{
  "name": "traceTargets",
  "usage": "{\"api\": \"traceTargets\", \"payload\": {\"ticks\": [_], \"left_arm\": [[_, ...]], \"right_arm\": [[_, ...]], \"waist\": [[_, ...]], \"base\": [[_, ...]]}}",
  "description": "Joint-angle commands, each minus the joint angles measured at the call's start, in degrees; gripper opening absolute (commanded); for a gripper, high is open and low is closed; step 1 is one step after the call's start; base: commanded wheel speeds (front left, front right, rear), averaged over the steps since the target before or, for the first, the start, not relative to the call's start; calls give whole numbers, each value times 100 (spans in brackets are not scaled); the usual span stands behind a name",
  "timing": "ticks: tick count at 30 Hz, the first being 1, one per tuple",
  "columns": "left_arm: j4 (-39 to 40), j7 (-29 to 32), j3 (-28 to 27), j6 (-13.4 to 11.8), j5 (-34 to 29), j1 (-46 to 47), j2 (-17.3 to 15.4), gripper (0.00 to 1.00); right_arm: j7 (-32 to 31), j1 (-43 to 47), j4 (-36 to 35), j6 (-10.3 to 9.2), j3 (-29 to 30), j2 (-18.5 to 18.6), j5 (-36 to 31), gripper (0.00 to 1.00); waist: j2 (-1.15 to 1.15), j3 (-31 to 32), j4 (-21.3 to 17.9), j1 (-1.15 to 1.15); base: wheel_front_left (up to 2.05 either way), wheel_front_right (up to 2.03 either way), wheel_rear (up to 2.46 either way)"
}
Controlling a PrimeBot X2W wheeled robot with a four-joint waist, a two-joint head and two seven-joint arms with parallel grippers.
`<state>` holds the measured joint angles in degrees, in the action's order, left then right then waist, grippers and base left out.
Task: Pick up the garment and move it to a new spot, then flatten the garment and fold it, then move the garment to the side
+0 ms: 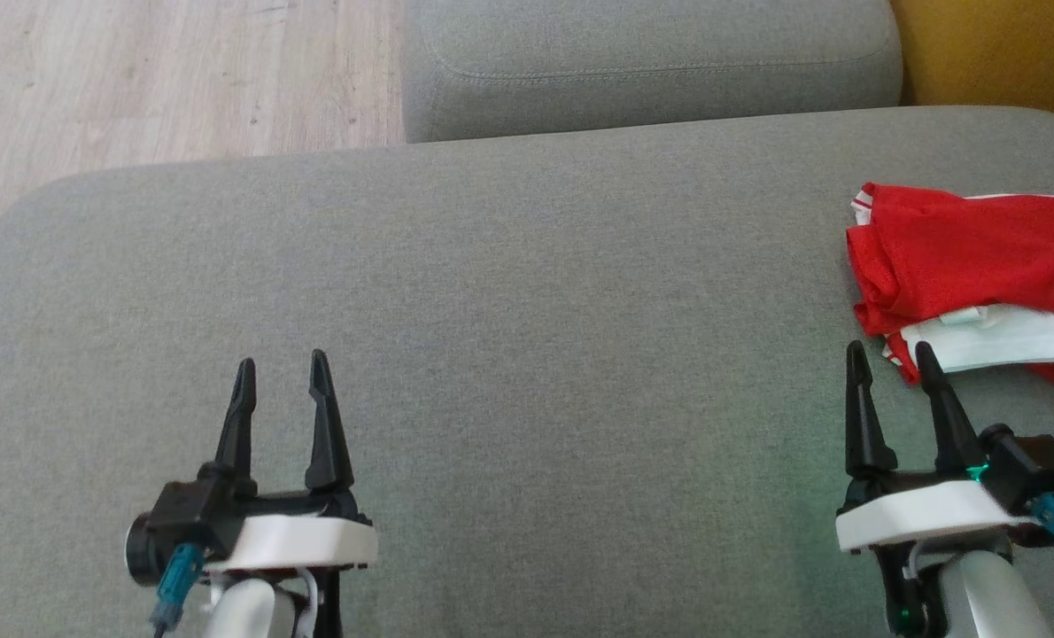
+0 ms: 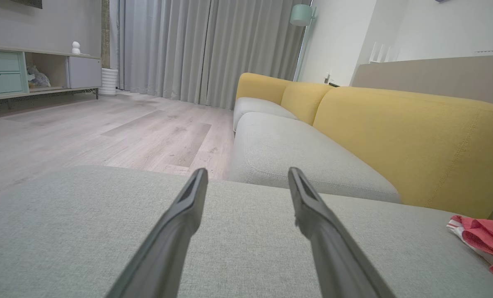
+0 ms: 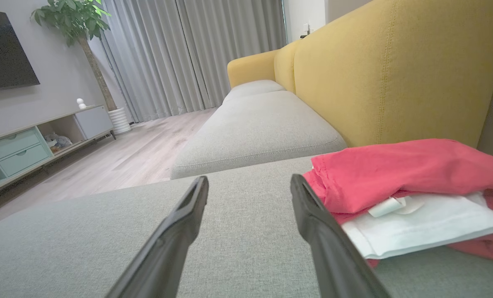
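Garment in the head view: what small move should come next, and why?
Probably ease the right gripper forward-right onto the crumpled red and white garment: its jaws stand open and empty just beside the cloth's near edge, and the left gripper is far off.

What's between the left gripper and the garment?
In the head view, bare grey cushion runs from the left gripper to the red-and-white garment; the right gripper stands open by the garment's near corner.

left gripper (image 1: 282, 359) at lower left of head view, fingers pointing up, jaws parted. right gripper (image 1: 889, 346) at lower right, same pose, jaws parted, fingers leaning slightly left. both wrist views show the fingers spread. pale forearms enter from the bottom edge.
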<state>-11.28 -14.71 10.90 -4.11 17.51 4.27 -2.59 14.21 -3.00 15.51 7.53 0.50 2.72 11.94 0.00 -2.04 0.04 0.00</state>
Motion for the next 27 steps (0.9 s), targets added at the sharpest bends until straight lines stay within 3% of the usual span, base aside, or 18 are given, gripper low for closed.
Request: {"api": "traceTargets", "payload": {"ticks": [1,11,27], "left_arm": [[153,-29,-228,-38,32,116,-29,100],[111,-29,-398,-141,290,93,-29,100],[-102,-29,-487,-61,354,55,-29,100]], "right_arm": [[77,-235,-203,-4,-144,16,-27,100],[78,-240,-374,-4,-104,16,-4,100],[78,-247,-309,-4,-125,16,6,100]], "waist": [[0,1,0,0],[0,-15,-23,0],[0,-4,-32,0]], "base": [[0,0,0],[0,0,0],[0,0,0]]}}
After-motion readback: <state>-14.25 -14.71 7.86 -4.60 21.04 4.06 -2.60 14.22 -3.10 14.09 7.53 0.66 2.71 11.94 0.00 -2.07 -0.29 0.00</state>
